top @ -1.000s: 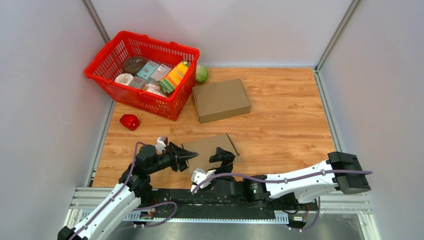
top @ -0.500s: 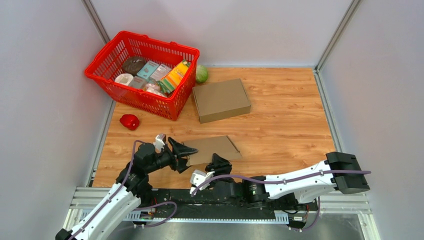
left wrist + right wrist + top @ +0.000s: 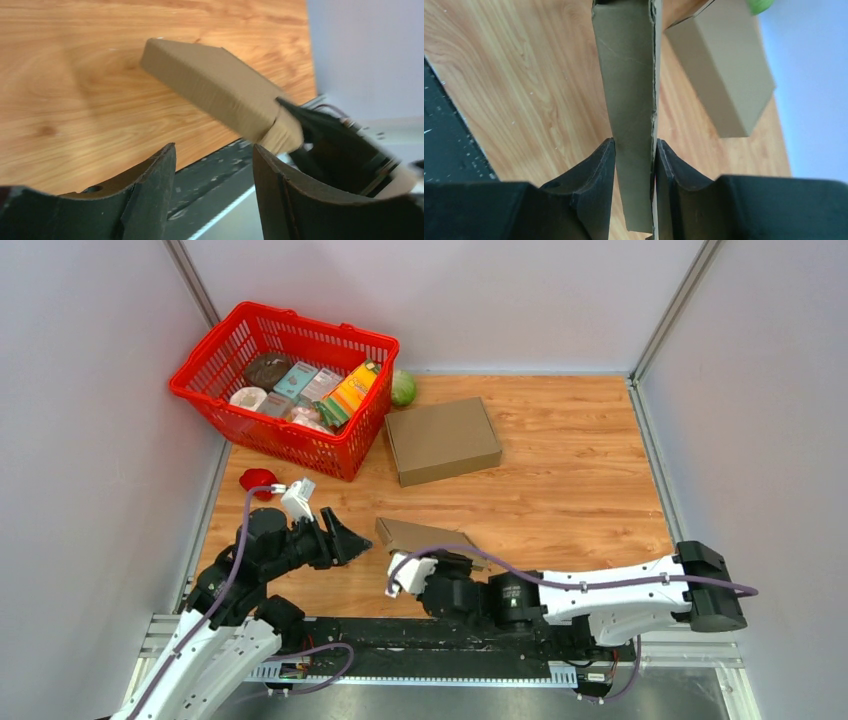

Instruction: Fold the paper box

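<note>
Two pincers meet at the paper box (image 3: pixel 418 535) near the desk's (image 3: pixel 560 480) front edge: the right pincer (image 3: pixel 635 146) grips its thin edge, box tilted; the left pincer (image 3: pixel 215 150) gapes wide just beside it.

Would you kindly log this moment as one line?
right gripper: shut on flat box | left gripper: open, apart from flat box

Left arm (image 3: pixel 215 635): raised off base, elbow bent, wrist angled right toward table centre.
Left gripper (image 3: pixel 350 533): jaws spread wide, nothing between them, tips just short of box (image 3: pixel 420 535).
Right arm (image 3: pixel 610 595): stretched low along near edge, reaching left.
Right gripper (image 3: pixel 634 144): jaws pinched on thin box edge, both fingers (image 3: pixel 596 165) touching cardboard.
</note>
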Action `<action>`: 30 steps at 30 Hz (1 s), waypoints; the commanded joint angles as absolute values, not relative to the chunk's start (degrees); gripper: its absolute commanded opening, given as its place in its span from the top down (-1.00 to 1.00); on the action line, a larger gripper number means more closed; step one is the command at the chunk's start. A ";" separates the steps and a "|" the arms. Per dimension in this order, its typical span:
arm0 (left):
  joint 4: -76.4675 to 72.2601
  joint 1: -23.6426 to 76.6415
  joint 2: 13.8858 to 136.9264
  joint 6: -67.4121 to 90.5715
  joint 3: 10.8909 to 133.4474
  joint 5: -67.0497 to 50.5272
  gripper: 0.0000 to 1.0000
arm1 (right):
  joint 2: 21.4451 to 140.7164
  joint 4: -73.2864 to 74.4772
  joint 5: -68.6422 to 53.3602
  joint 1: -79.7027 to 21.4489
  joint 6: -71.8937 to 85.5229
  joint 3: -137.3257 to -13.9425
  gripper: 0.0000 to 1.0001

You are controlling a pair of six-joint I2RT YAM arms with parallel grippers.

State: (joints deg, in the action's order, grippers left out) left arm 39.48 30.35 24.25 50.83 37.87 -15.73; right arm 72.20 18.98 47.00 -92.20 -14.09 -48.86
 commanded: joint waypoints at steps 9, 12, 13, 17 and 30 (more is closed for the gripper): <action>25.41 30.85 30.83 28.84 36.47 -22.59 0.04 | 79.09 46.30 1.52 -69.80 -0.44 -64.59 0.42; 22.42 32.77 34.08 26.46 36.65 -22.41 -0.13 | 81.20 47.11 -2.88 -66.90 -1.23 -66.09 0.42; 21.54 33.48 34.88 25.50 36.74 -22.15 -0.21 | 81.82 47.46 -3.94 -66.19 -1.49 -66.70 0.42; 21.53 34.89 38.05 23.21 38.58 -17.41 -0.25 | 84.28 48.95 -5.71 -64.43 -2.99 -69.43 0.46; 16.80 34.89 31.72 32.77 28.31 -17.03 -0.31 | 77.78 35.35 -19.16 -62.06 9.39 -56.34 -0.75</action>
State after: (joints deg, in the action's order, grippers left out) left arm 23.24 34.79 32.45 27.59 31.40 -15.51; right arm 80.84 43.13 -12.16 -62.72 1.83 -58.98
